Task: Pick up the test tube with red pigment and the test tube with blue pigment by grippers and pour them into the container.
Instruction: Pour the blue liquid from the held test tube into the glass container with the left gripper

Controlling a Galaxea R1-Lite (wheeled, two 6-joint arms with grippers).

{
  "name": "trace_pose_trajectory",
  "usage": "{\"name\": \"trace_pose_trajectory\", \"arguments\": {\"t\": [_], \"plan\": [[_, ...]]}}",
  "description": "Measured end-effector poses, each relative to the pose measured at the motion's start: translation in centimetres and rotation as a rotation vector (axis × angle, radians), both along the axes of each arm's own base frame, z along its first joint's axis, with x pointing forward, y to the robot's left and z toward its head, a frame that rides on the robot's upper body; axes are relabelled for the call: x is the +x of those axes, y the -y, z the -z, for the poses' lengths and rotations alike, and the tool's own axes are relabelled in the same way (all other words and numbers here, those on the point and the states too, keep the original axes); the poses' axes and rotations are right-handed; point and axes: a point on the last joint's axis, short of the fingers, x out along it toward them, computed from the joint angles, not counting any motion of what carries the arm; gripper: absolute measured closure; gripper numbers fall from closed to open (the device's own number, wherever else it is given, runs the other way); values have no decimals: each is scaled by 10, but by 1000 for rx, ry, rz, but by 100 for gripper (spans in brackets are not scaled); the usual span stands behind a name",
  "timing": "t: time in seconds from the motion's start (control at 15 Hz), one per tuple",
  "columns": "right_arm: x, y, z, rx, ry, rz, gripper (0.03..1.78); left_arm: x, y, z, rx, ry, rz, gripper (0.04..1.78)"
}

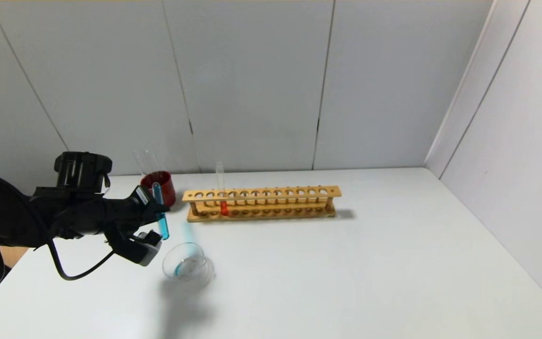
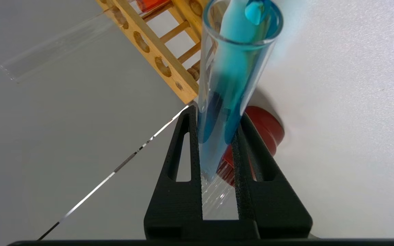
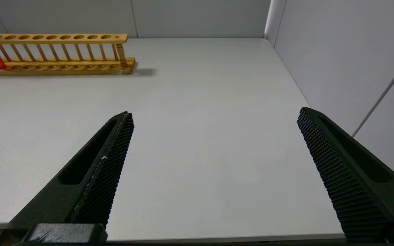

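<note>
The left claw pinched the test tube with blue pigment above the container on the tabletop. Farther right, the test tube with red pigment stood in the wooden rack. The right claw was spread wide.

1. You get bright, even, soft light across the white table and grey wall panels; no lamp is in view.
2. Shadows are faint: a small one at the right end of the wooden rack, a diffuse grey patch in front of the container.
3. In your left wrist view the test tube with blue pigment is soft and smeared close to the lens.
4. A blurred teal streak shows above the container in the head view.
</note>
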Motion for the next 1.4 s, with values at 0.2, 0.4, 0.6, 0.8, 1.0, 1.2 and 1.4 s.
{"name": "trace_pose_trajectory", "arguments": {"t": [0.2, 0.4, 0.6, 0.8, 1.0, 1.2, 1.4], "plan": [[0, 0, 0, 0, 0, 0, 6, 1, 3, 0, 2, 0, 7, 150], [0, 0, 0, 0, 0, 0, 6, 2, 7, 1, 16, 0, 4, 150], [0, 0, 0, 0, 0, 0, 6, 2, 9, 1, 26, 2, -2, 150], [0, 0, 0, 0, 0, 0, 6, 2, 10, 0, 31, 12, 2, 150], [0, 0, 0, 0, 0, 0, 6, 3, 11, -1, 42, 25, 10, 150], [0, 0, 0, 0, 0, 0, 6, 3, 11, -1, 44, 24, 10, 150], [0, 0, 0, 0, 0, 0, 6, 3, 13, 0, 50, 22, 9, 150]]}}
